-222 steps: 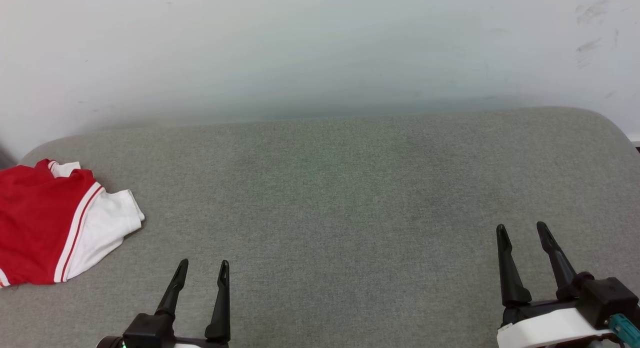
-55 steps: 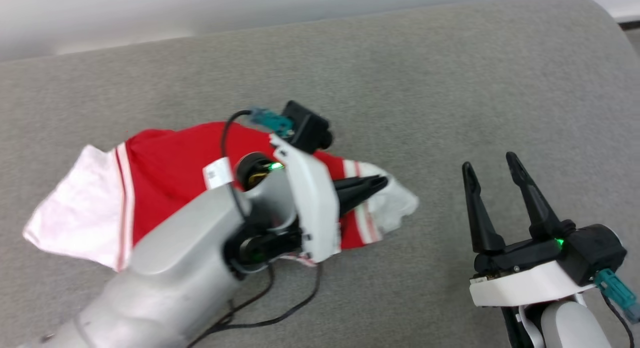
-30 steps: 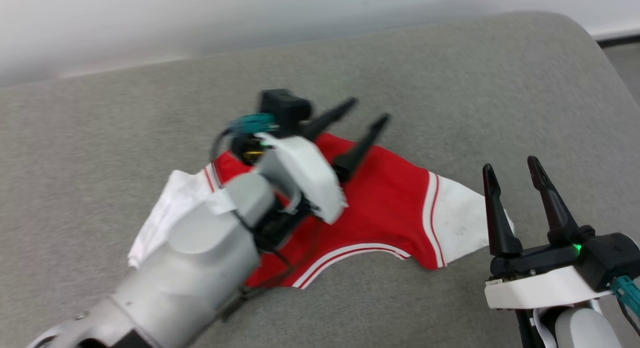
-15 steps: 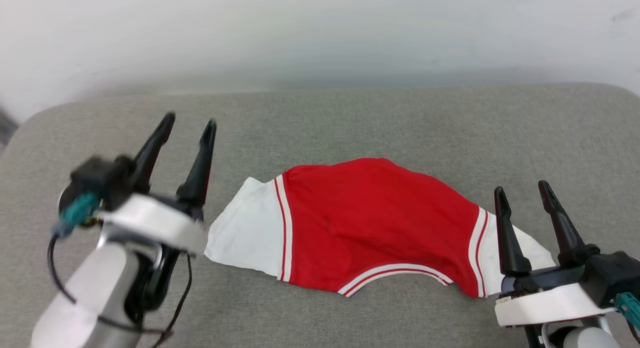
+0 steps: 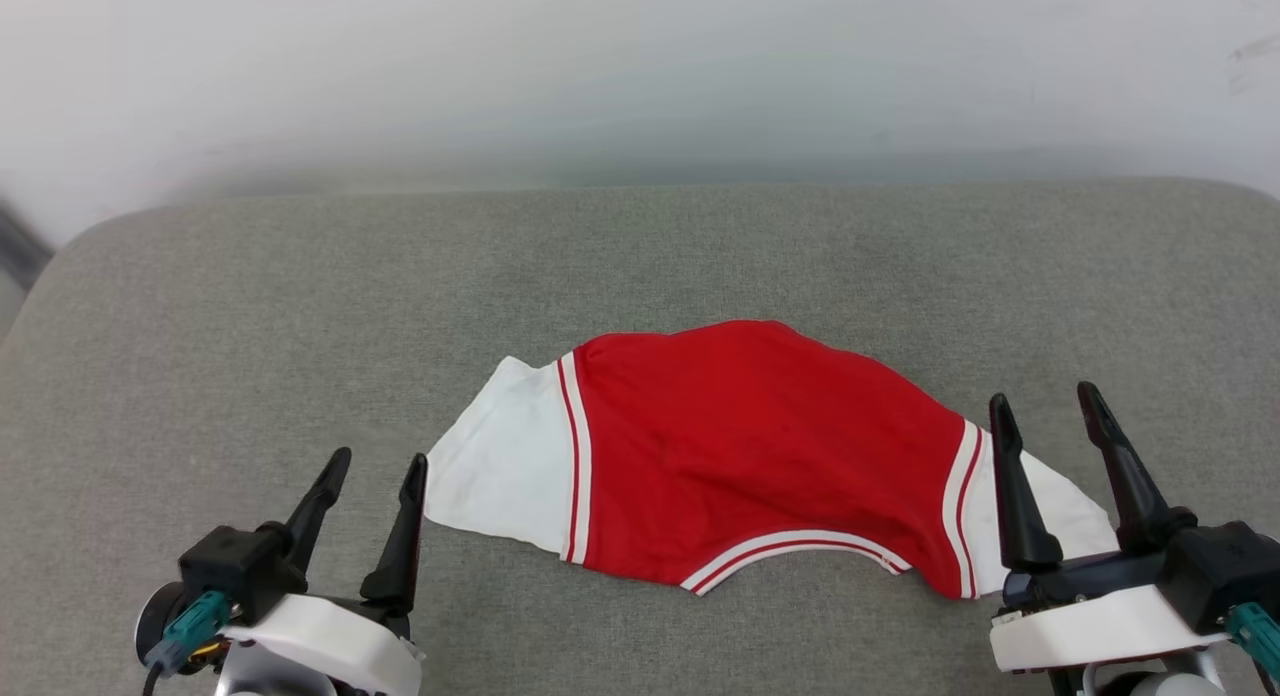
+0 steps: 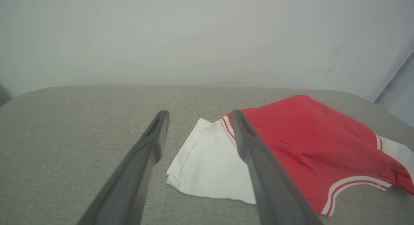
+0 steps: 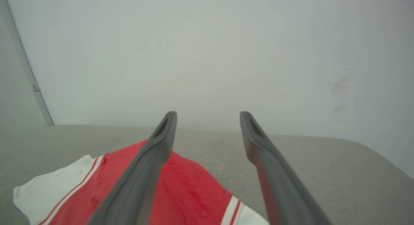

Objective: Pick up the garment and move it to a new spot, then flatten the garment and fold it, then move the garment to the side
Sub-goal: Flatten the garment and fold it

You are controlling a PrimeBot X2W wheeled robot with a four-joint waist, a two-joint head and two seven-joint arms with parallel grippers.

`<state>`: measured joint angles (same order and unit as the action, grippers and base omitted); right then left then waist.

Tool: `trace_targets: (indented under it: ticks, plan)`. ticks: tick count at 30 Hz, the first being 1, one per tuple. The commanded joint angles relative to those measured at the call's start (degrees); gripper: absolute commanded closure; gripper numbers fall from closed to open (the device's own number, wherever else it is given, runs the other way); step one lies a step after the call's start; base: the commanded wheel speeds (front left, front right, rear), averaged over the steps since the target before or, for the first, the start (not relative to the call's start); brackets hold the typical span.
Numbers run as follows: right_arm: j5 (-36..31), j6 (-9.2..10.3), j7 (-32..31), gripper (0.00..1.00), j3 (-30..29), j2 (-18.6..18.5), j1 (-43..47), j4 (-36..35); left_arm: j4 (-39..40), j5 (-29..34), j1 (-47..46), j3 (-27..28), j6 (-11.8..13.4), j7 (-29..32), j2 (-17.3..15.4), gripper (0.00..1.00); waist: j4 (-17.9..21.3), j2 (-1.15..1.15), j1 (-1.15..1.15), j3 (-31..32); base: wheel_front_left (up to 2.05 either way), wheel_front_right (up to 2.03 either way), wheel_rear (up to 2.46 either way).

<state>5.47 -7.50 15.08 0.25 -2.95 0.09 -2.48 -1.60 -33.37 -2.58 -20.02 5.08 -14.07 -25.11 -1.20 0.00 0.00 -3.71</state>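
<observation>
- Red cloth with white short sleeves, the garment (image 5: 760,446), is lying spread out on the grey padded surface (image 5: 250,306). In the head view it is sitting around the middle, a little toward the near edge.
- The garment is making an arched shape. Its red body is bulging toward the far side, and a red-and-white striped edge is curving along the near side.
- One white sleeve is pointing to the robot's left and the other to its right, and thin red-and-white stripes are running along each sleeve seam.
- The left gripper (image 5: 380,460) is hovering at the lower left of the head view. Its two dark fingers are standing wide apart and are gripping nothing.
- The finger nearer to the garment is ending just beside the edge of the left white sleeve. Whether it is touching the cloth, I cannot tell.
- The right gripper (image 5: 1042,396) is hovering at the lower right, and its fingers are also spreading wide with nothing between them.
- In the head view these fingers are crossing in front of the right white sleeve. In the right wrist view the red cloth and the striped seam are showing below and between the fingers.
- A pale wall (image 5: 600,66) is rising behind the padded surface.
</observation>
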Motion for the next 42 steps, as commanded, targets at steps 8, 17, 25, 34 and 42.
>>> trace_targets:
  ticks: [8,17,25,34,42]
  plan:
    - [-0.38,0.02,0.14,0.0,0.96,0.13,-0.84,-0.42,1.87,-0.1,-5.3,-2.72,2.68,17.03,-3.41,0.0,1.83,0.0,0.0,-3.84,0.0,0.0,0.0]
    - [-0.53,0.02,0.14,0.0,2.34,0.12,-3.25,-0.87,2.96,0.01,-12.0,-5.38,6.03,37.9,-7.86,0.0,4.84,0.0,0.0,-10.44,0.0,0.0,0.0]
    - [-0.19,0.02,0.14,0.0,2.56,0.13,-4.56,-1.23,-0.02,-0.58,-12.33,-5.68,7.52,42.57,-8.52,0.0,6.44,0.0,0.0,-14.28,0.0,0.0,0.0]
    - [-0.28,0.02,0.14,0.0,2.42,0.13,-5.16,-1.05,-5.5,-2.6,-9.83,-10.21,4.15,46.67,-6.68,1.0,6.16,0.0,0.0,-15.22,0.0,0.0,0.0]
    - [-0.48,0.02,0.14,0.0,2.66,0.13,-4.02,0.1,-2.86,-1.98,-9.05,-9.42,5.2,43.05,-6.8,1.0,4.3,0.0,0.0,-11.43,0.0,0.0,0.0]
